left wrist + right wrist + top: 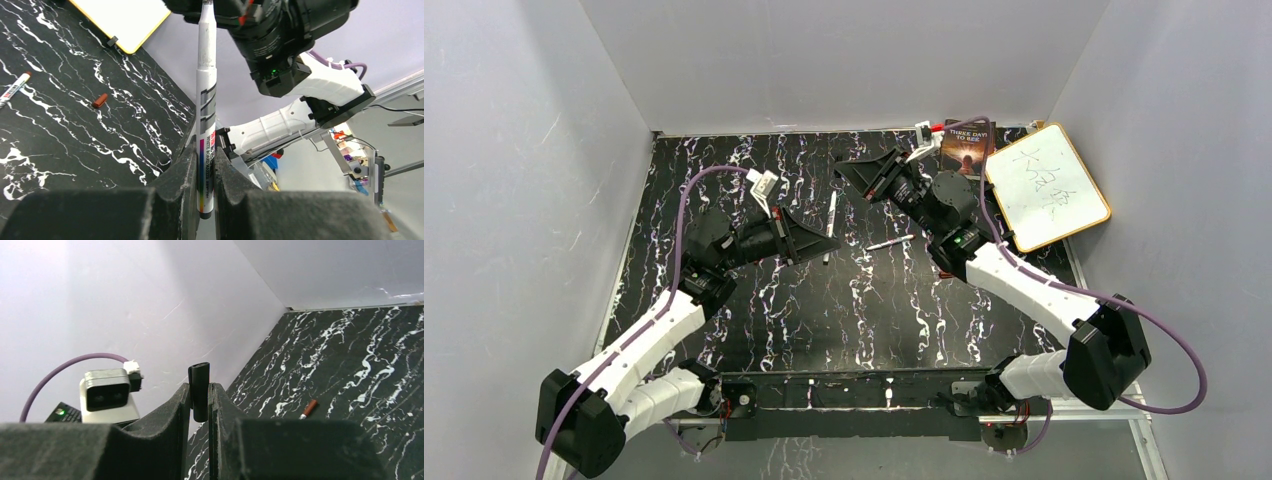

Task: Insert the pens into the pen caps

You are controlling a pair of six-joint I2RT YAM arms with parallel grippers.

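My left gripper [205, 152] [817, 240] is shut on a white pen [206, 90] [831, 218], gripping it near its rear end. The pen's front end reaches up to my right gripper [849, 170], where it is hidden at the top edge of the left wrist view. My right gripper [199, 386] is shut on a black pen cap [199, 372] that sticks up between the fingertips. A second pen [889, 243] [12, 90] with a reddish-brown end [310, 407] lies on the table between the arms. A loose reddish-brown pen cap [100, 100] lies nearby.
A yellow-framed whiteboard [1046, 187] [122, 20] and a dark book [967, 148] lie at the back right corner. Grey walls enclose the black marbled table [824, 310] on three sides.
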